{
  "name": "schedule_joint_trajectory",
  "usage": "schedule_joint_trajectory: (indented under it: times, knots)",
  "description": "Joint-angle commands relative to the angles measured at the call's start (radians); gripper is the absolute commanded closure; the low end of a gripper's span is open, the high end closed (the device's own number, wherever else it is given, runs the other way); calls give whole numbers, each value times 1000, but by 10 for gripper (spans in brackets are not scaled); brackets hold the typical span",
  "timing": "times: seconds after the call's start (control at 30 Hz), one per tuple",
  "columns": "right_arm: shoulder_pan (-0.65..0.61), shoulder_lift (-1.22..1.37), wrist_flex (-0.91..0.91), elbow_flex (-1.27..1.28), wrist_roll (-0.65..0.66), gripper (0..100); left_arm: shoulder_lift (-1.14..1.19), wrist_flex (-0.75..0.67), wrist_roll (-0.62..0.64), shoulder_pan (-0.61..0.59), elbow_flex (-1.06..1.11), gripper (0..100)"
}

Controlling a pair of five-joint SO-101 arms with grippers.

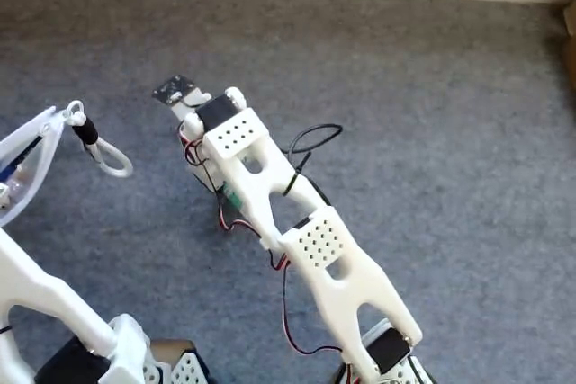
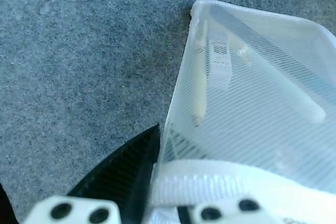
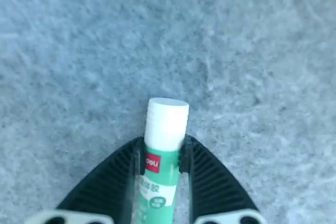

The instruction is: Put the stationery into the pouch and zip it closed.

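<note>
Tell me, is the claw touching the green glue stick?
Touching. The right wrist view shows the right gripper with its black fingers pressed against both sides of the glue stick.

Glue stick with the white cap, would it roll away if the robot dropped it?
Probably a little: the green-and-white glue stick looks round and smooth, though the fuzzy grey carpet should slow it. It seems stiff, since the right gripper pinches it without bending it.

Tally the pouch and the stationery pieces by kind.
Mesh pouch: 1
Glue stick: 1
Pen-like sticks seen through the pouch: 2
Clip-like piece inside, blurred: 1
Total: 5
</note>
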Motion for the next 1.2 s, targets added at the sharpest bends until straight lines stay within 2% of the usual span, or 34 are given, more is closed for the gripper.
schedule_joint_trajectory:
  times: [0.0,0.73,1.03,1.17]
  knots:
    - [27,-54,21,-7,11,994,7,-3,14,2,-4,993]
    - [101,-56,24,27,5,994,7,-15,12,28,-2,993]
    - [88,-329,16,412,3,995,7,-17,11,28,-2,993]
    - [79,-363,-42,529,5,995,7,-17,12,28,-2,993]
